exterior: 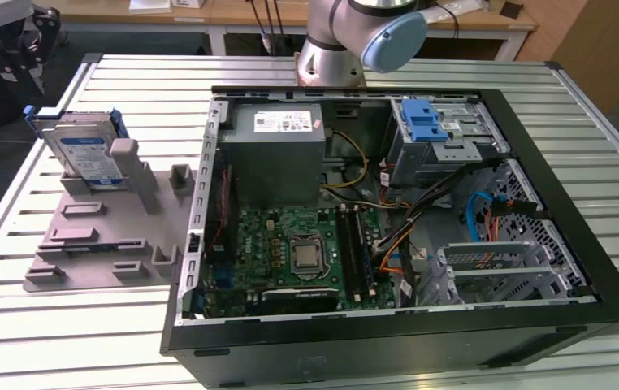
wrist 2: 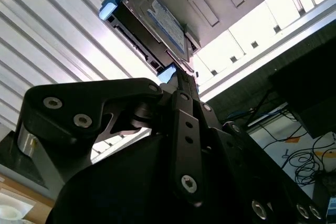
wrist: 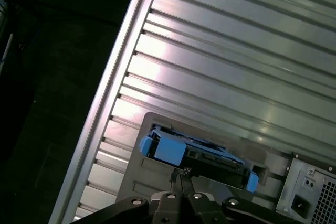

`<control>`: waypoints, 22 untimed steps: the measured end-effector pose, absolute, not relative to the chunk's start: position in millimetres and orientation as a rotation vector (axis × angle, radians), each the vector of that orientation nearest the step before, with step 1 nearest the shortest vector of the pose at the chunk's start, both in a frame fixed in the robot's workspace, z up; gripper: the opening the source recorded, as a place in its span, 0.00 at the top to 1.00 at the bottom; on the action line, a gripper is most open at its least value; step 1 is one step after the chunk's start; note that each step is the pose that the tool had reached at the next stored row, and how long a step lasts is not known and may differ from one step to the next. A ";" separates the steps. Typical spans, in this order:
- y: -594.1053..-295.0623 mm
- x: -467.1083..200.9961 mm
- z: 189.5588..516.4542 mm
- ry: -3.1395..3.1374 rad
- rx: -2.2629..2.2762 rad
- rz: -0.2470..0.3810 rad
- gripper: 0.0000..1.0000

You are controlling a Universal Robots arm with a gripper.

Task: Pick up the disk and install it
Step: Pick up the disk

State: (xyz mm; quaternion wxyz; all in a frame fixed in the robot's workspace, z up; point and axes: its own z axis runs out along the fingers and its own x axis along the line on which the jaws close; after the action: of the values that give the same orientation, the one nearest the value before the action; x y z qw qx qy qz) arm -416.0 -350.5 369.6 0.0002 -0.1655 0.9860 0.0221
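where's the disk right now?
The disk stands on edge in the grey holder at the exterior view's left, on the slatted table, beside the open computer case.

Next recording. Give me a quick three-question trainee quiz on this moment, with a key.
1. True or false: the disk already sits inside the computer case.
2. The claw is nearest to: A) the disk, B) the motherboard, C) the power supply.
3. Short answer: what is the disk resting on?

Key: 1 false, it stands outside the case, on the exterior view's left. 2 A. 3 the grey fixture.
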 end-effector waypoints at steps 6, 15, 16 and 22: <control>-350.5 -416.0 369.6 3.090 -0.567 0.069 0.89; -350.5 -416.0 369.5 3.075 -0.646 0.069 0.89; -350.5 -416.0 369.5 3.073 -0.655 0.069 0.89; -350.5 -416.0 369.5 3.064 -0.703 0.069 0.89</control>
State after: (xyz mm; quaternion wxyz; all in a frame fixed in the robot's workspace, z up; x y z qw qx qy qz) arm -416.0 -350.5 369.5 -0.0011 -0.2235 0.9745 0.0221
